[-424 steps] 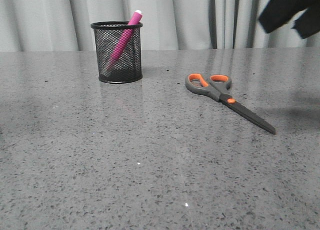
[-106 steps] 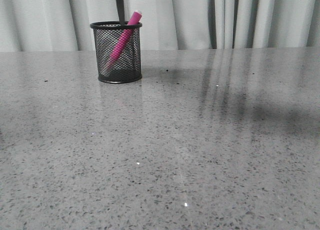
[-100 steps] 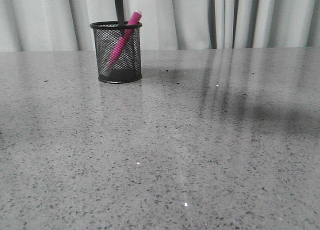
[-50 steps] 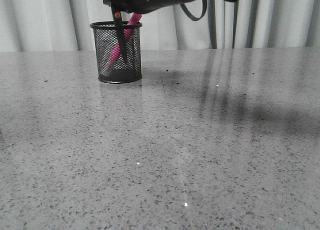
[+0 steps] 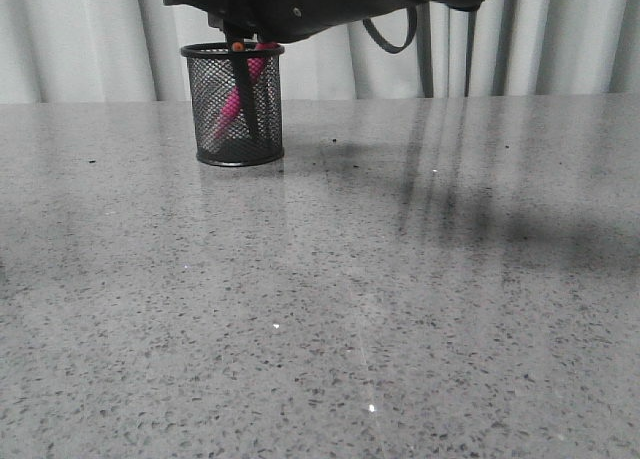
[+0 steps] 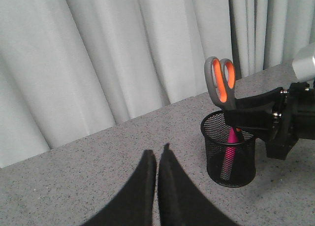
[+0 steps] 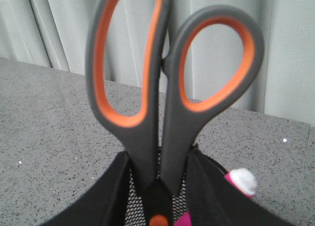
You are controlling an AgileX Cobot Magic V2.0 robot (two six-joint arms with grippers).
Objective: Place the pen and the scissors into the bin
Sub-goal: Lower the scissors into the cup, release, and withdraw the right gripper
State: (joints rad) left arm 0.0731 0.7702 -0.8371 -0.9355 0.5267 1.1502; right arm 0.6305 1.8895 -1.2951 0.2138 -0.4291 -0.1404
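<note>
- The black wire-mesh bin stands upright on the grey speckled table, toward the far left, in front of pale curtains.
- The magenta pen leans inside the bin; its white tip shows at the rim in the right wrist view.
- The scissors are held vertically over the bin, the 2 orange-lined loops up and the dark blades pointing down inside the mesh, beside the pen.
- The right gripper clamps the scissors just below the handles, near the orange pivot dot, 1 finger on each side.
- The left gripper hangs well apart from the bin, its 2 fingers pressed together with nothing between them.
</note>
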